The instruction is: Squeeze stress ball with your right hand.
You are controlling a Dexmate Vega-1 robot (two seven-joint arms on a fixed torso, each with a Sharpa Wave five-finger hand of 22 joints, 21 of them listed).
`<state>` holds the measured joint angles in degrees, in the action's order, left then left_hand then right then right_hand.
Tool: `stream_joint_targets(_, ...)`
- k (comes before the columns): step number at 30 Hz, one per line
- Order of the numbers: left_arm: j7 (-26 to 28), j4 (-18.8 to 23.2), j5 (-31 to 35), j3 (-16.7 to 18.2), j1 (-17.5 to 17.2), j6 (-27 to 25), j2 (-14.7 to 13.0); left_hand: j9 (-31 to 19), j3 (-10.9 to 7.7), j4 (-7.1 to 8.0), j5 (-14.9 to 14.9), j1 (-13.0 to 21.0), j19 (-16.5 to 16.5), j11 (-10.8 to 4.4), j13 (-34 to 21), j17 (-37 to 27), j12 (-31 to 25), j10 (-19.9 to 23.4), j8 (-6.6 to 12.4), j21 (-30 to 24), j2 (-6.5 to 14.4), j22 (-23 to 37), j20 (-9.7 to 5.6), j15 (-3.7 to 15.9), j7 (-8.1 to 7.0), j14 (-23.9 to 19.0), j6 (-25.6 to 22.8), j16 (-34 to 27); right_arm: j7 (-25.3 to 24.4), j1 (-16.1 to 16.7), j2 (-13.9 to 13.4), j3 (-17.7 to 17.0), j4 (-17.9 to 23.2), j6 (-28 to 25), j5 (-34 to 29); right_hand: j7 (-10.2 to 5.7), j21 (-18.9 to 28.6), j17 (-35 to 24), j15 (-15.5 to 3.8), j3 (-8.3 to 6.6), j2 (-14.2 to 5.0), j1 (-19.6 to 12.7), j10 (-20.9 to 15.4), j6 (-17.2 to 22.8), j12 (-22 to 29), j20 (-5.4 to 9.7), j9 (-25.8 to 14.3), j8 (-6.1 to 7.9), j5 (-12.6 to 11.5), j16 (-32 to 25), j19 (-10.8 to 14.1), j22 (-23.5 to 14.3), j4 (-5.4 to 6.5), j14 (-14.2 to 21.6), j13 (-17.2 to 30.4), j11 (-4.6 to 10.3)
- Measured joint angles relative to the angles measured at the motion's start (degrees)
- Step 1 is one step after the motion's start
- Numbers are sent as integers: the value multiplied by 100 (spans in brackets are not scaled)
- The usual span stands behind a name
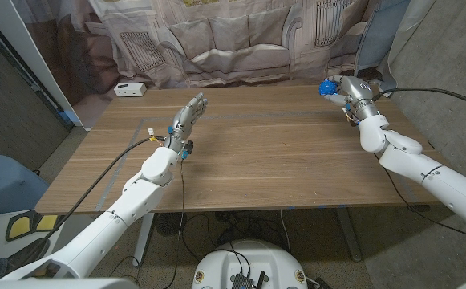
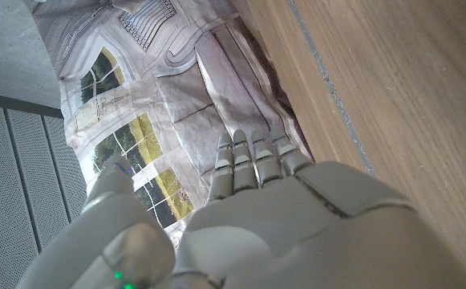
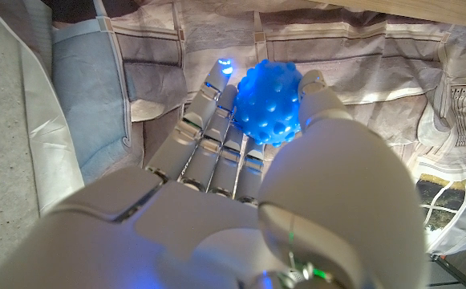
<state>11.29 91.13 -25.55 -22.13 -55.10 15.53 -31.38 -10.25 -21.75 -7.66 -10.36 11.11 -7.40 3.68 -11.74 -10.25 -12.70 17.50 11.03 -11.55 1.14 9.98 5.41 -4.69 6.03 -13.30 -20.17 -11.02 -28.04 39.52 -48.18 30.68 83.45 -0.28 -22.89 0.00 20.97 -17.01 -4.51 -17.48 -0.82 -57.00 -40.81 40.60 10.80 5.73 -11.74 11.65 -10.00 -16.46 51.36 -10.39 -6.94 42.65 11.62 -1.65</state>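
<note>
A blue, knobbly stress ball (image 3: pixel 269 100) sits between the thumb and fingers of my right hand (image 3: pixel 241 160), which holds it. In the head view the same ball (image 1: pixel 327 87) shows as a small blue blob at the fingertips of my right hand (image 1: pixel 350 94), above the table's far right corner. My left hand (image 1: pixel 188 116) stands over the left middle of the wooden table (image 1: pixel 281 152), fingers straight and together, holding nothing. The left wrist view shows that left hand (image 2: pixel 249 217) extended, with the table edge beside it.
A small white box (image 1: pixel 129 89) lies at the table's far left corner. A printed cloth backdrop (image 1: pixel 216 40) hangs behind the table. Black cables (image 1: pixel 441 95) run along both arms. A thin tape line (image 1: pixel 241 120) marks the tabletop.
</note>
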Motion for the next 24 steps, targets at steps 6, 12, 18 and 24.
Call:
stream_joint_targets(6, 8, 51, 2, 14, -37, 2, -20, 0, 0, 0, 0, 0, 0, 0, 0, 0, 0, 0, 0, 0, 0, 0, 0, 0, 0, 0, 0, 0, 0, 43, -31, -34, 61, 1, -11, -21, -4, -5, 20, 0, 6, 19, 31, -21, 0, 0, 0, -1, 0, 39, 0, 0, 0, -42, 0, 31)
stream_joint_targets(12, 29, 99, 5, 25, -75, 4, -37, 0, 0, 0, 0, 0, 0, 0, 0, 0, 0, 0, 0, 0, 0, 0, 0, 0, 0, 0, 0, 0, 0, 77, -52, -58, 114, -4, -25, -1, -21, -17, 20, 24, 6, 79, 61, -41, 0, 0, 1, -1, 2, 39, 1, 0, 23, -42, 26, 1)
stream_joint_targets(18, 41, 136, 13, 37, -109, 5, -48, 0, 0, 0, 0, 0, 0, 0, 0, 0, 0, 0, 0, 0, 0, 0, 0, 0, 0, 0, 1, 0, 0, 111, -67, -81, 153, -17, -37, -1, -21, -17, 20, 24, 6, 79, 60, -41, 0, 0, 4, -1, -26, 39, 1, 27, 23, -42, 25, 1)
stream_joint_targets(24, 56, 166, 16, 48, -150, 15, -51, 0, 0, 0, 0, 0, 0, -3, 0, 0, -1, 3, 0, 0, 0, 0, 0, 0, 0, 0, 1, 0, -39, 148, -70, -103, 172, -18, -46, -25, -21, -70, 8, -8, -1, 71, -12, -17, 45, 0, 8, -17, -41, -8, 1, 18, -42, -22, 25, 39)
